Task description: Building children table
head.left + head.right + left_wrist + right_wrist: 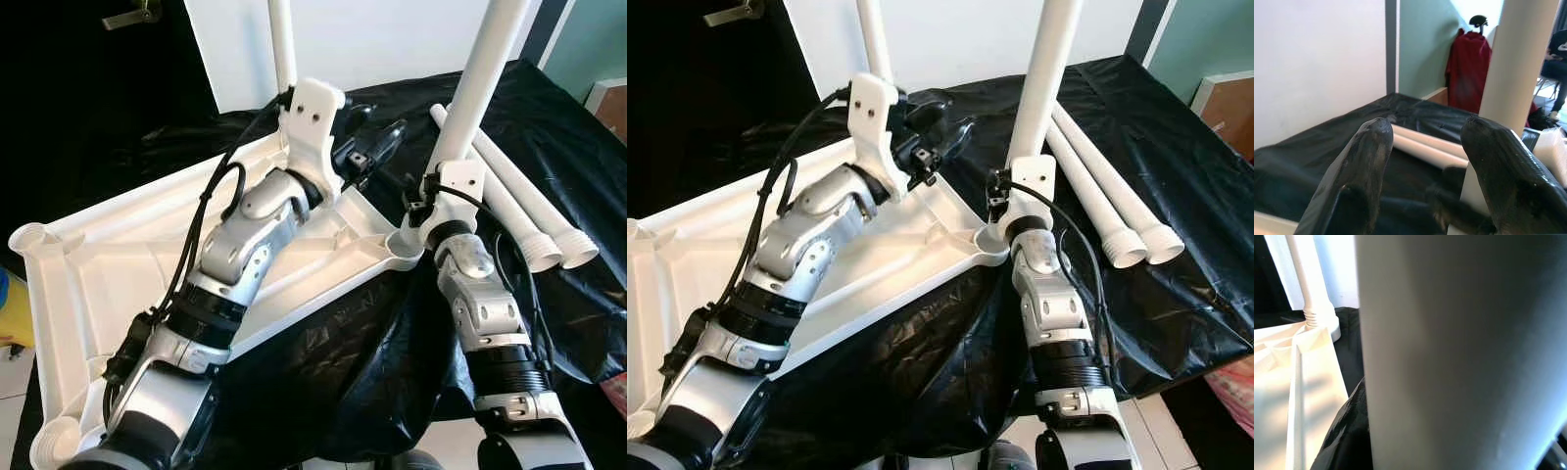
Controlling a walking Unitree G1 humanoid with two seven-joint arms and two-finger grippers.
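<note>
A lived-in home room, pale walls, red coat (pixel 1467 68) hung on a stand beyond the left gripper (pixel 1432 161) (a seated person (pixel 1557 63) farther off), black sheet (pixel 372 362) over the work surface

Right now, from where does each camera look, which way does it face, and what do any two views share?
Left eye view: on the head, looking down at the upturned white tabletop on black sheeting; both silver arms show.
Right eye view: the same scene; the right pincer is at the upright leg, two spare legs lying beyond.
Left wrist view: along the left pincer, its fingers apart, toward the spare legs.
Right wrist view: pressed close to the upright leg; another mounted leg behind.
Shared: the upright leg.
</note>
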